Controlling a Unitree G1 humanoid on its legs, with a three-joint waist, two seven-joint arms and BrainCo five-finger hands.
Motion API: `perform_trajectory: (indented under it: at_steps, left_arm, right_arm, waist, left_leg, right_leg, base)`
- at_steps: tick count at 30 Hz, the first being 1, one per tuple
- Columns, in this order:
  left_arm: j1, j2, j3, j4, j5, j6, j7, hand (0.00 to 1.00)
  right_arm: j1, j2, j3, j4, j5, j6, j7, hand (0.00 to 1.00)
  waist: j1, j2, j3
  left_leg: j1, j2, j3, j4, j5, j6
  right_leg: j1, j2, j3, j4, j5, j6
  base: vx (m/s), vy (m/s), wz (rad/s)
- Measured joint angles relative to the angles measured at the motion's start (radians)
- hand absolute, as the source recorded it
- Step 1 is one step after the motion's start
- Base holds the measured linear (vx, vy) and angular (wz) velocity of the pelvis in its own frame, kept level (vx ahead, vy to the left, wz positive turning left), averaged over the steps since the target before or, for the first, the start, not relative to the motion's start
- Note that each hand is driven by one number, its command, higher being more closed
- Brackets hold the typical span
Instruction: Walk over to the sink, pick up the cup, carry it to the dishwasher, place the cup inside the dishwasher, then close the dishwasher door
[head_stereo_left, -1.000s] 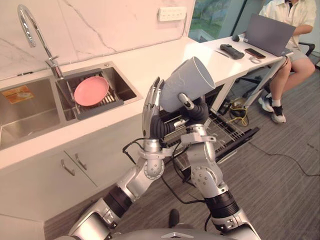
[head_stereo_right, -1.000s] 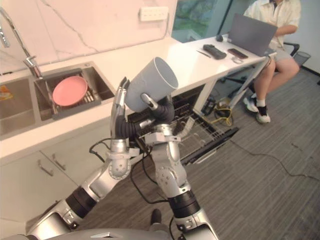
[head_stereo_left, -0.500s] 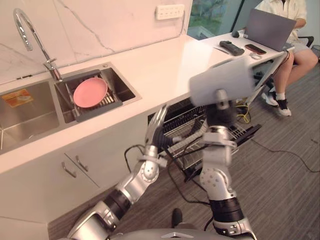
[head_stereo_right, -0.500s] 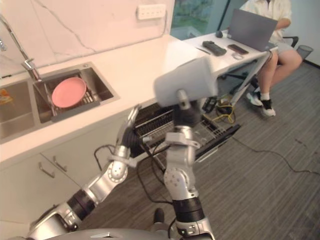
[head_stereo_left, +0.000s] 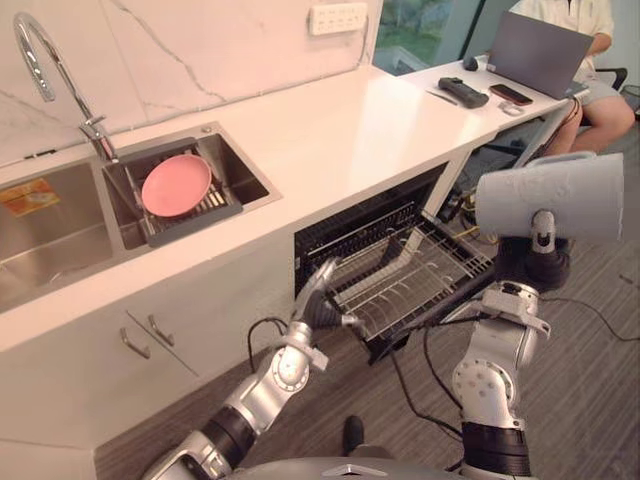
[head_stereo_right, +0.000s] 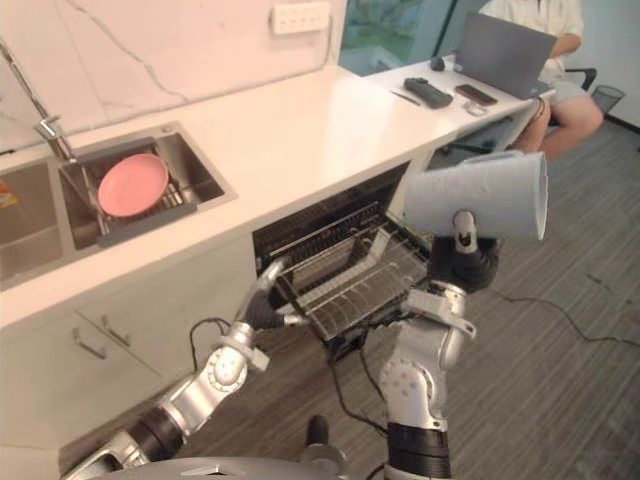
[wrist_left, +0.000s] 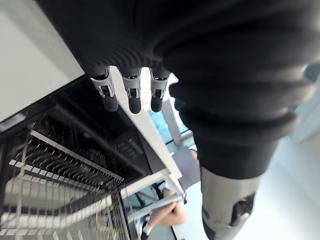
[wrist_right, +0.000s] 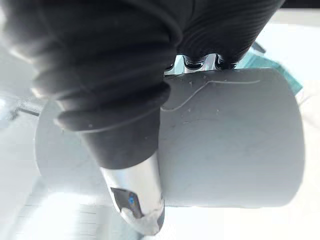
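I see the grey cup (head_stereo_left: 550, 195) up in the air in my right hand (head_stereo_left: 537, 262), tipped on its side with its open mouth turned to the right. In the right wrist view the thumb (wrist_right: 135, 195) lies across the cup's wall and the fingers (wrist_right: 195, 62) hook over its far side, so the hand is clamped round the cup. The cup hangs above the floor, to the right of the dishwasher rack (head_stereo_left: 410, 275) and apart from it. The rack is pulled out of the open dishwasher (head_stereo_left: 355, 225) under the white tabletop (head_stereo_left: 330, 130). My left hand (head_stereo_left: 320, 295) is low, just beside the rack's near front corner; its fingers (wrist_left: 130, 95) are straight, close together and hold nothing. Whether they touch the wire I cannot tell. Off to the left, the sink (head_stereo_left: 60, 240) has a pink plate (head_stereo_left: 177, 183) resting on a dark drain tray, with the tap (head_stereo_left: 40, 60) behind it. At the far right end of the tabletop a person (head_stereo_left: 595, 60) sits at a laptop (head_stereo_left: 545, 55).
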Motion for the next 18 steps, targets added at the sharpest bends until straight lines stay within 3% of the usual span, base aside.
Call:
perform_trajectory:
  at_steps: [3,7,10,14,15,18]
  left_arm:
    - [0.058,0.006,-0.016,0.036,-0.073,0.033,-0.114,0.0]
    - [0.147,0.044,0.007,0.144,-0.212,0.17,-0.261,0.0]
    - [0.215,0.09,0.093,0.275,-0.202,0.206,-0.296,0.0]
    - [0.248,0.104,0.24,0.344,-0.173,0.19,-0.283,0.0]
    - [0.25,0.104,0.292,0.362,-0.165,0.163,-0.262,0.0]
    - [0.258,0.111,0.358,0.369,-0.161,0.142,-0.239,0.0]
  right_arm:
    - [0.011,-0.049,-0.033,0.081,-0.103,0.082,0.023,1.0]
    - [-0.026,-0.15,-0.102,0.201,-0.281,0.193,0.05,1.0]
    - [-0.109,-0.259,-0.116,0.353,-0.362,0.266,0.051,1.0]
    - [-0.209,-0.383,-0.121,0.542,-0.463,0.325,0.05,1.0]
    - [-0.258,-0.418,-0.121,0.638,-0.52,0.346,0.049,1.0]
    - [-0.292,-0.476,-0.123,0.744,-0.561,0.352,0.048,1.0]
  waist:
    - [0.0,-0.002,0.003]
    - [0.005,-0.018,0.035]
    - [0.009,-0.028,0.069]
    - [0.037,0.001,0.12]
    - [0.048,0.016,0.133]
    - [0.058,0.034,0.149]
  left_leg:
    - [0.002,-0.005,-0.005,-0.012,0.002,0.002]
    - [-0.003,-0.011,-0.043,-0.01,0.009,0.007]
    - [-0.046,-0.011,-0.082,0.021,0.008,0.01]
    - [-0.103,-0.007,-0.118,0.076,0.004,0.012]
    - [-0.119,-0.004,-0.136,0.094,0.0,0.013]
    - [-0.139,0.003,-0.15,0.116,-0.008,0.011]
  right_leg:
    - [0.001,-0.006,-0.007,0.0,0.0,0.0]
    - [0.021,-0.022,-0.045,0.0,-0.002,0.002]
    - [0.015,-0.031,-0.08,0.0,-0.006,0.0]
    - [0.0,-0.036,-0.121,0.001,0.001,0.001]
    - [0.001,-0.035,-0.133,0.001,0.002,0.002]
    - [0.002,-0.034,-0.149,0.001,0.003,0.002]
  base:
    - [-0.01,0.014,0.07]
    - [-0.04,0.021,0.25]
    - [-0.07,-0.002,0.36]
    - [-0.07,-0.014,0.38]
    - [-0.05,0.006,0.2]
    - [-0.03,0.006,0.18]
